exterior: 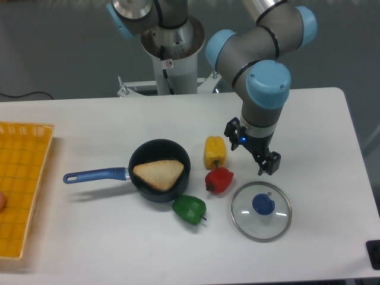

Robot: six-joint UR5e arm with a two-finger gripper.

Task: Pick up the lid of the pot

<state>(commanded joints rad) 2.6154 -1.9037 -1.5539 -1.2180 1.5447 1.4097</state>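
Lid [248, 224] (blue-knobbed) near red pepper [219, 180]

The hand [252, 148], 2 fingers [271, 162] spread, hangs near the clear lid [252, 225] (blue knob [263, 203] up).

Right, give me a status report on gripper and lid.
Gripper open, holding nothing. Pot lid ungripped, blue knob up. Red pepper close beside the rim, nothing on top.

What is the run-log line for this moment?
pincer: open, empty | pot lid: on table, blue knob up, not gripped | blue-handled pan: brown wedge inside
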